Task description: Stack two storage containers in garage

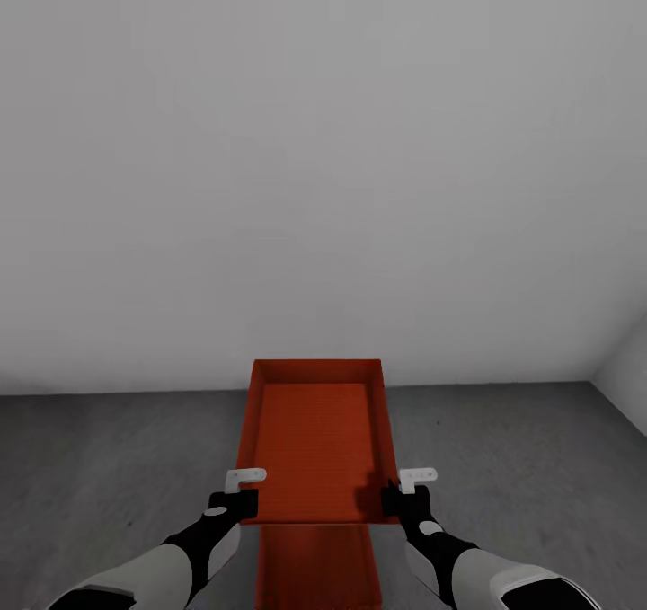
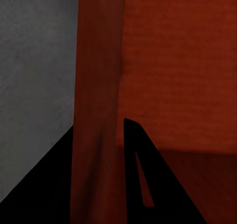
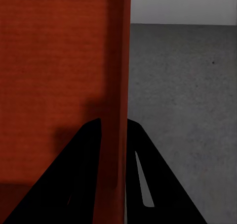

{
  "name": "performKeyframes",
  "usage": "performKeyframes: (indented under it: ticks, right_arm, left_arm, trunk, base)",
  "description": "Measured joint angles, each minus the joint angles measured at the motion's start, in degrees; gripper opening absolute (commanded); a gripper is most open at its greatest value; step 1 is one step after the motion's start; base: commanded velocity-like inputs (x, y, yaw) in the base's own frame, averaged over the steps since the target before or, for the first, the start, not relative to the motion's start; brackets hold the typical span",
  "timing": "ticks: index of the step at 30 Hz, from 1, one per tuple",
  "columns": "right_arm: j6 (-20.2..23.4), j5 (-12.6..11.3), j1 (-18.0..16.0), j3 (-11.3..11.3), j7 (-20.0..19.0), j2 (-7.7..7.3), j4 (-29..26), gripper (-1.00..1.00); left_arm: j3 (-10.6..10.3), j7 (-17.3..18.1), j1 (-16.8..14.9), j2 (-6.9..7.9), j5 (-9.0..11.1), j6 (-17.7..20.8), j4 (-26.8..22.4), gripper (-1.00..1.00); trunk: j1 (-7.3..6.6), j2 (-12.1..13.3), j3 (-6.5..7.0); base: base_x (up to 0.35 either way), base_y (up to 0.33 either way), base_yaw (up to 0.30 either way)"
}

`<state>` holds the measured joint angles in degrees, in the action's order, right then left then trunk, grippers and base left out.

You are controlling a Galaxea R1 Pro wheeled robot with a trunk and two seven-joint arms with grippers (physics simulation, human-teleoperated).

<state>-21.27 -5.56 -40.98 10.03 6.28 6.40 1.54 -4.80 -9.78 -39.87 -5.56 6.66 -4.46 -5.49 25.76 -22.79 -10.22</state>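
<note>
Two orange-red storage containers: upper container (image 1: pixel 316 439), lower container (image 1: pixel 314 565); two grippers: left gripper (image 1: pixel 235 495), right gripper (image 1: pixel 406 493)

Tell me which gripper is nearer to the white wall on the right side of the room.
Right. The right gripper clamps the right wall of the storage container, on the side toward that side wall. The left gripper clamps the container's left wall, farther away.

A plain white wall (image 1: pixel 323 161) rises straight ahead, bare and evenly lit; a second white wall (image 1: pixel 624 372) meets it at a corner on the right; both run down to the ground line.
</note>
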Motion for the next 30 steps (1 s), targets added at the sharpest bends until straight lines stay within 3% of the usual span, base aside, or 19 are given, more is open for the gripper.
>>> performKeyframes:
  ticks: [30]
  right_arm:
    - [-0.01,0.02,0.0,-0.01,0.01,0.0,-0.01,-1.0]
  left_arm:
    - [0.01,0.0,0.0,0.01,-0.02,0.0,-0.03,-1.0]
  trunk:
    - [0.0,-0.01,-2.78]
  base:
    - [0.0,0.0,0.0]
